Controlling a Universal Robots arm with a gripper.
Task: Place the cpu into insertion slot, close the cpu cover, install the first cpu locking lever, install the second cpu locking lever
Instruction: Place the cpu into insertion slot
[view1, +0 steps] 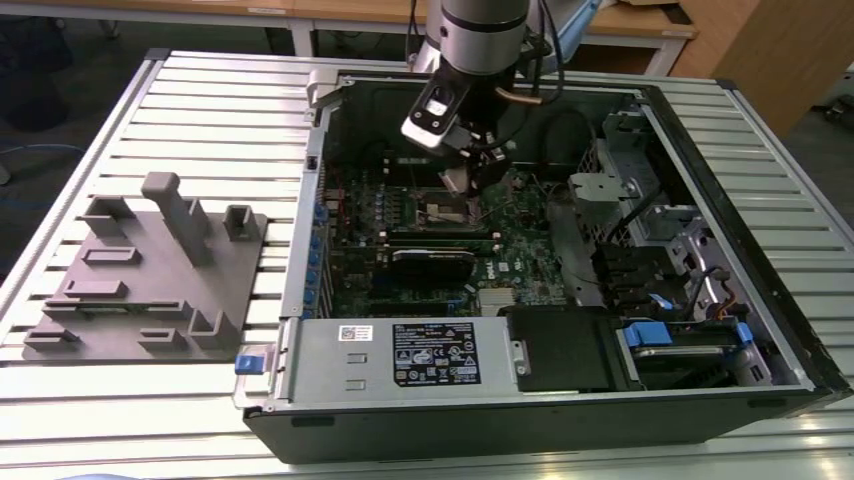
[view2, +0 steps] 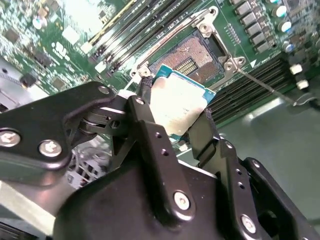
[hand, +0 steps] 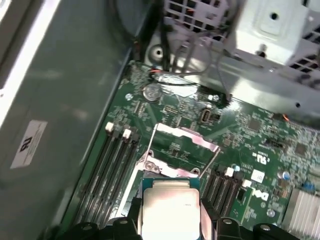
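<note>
My gripper is shut on the cpu, a flat square chip with a silver-grey face and green edge, clamped by two opposite sides between the black fingers. The cpu hangs tilted just above the insertion slot, whose golden-brown contact field lies bare inside its metal rim. In the first wrist view the cpu sits in front of the cpu cover, a silver frame standing swung open. A thin locking lever sticks out beside the slot. In the exterior view the gripper hovers over the insertion slot.
The open computer case lies on a slatted metal table. Black memory slots flank the socket on both sides. A drive cage and cables stand near. A grey fixture block rests at the exterior view's left.
</note>
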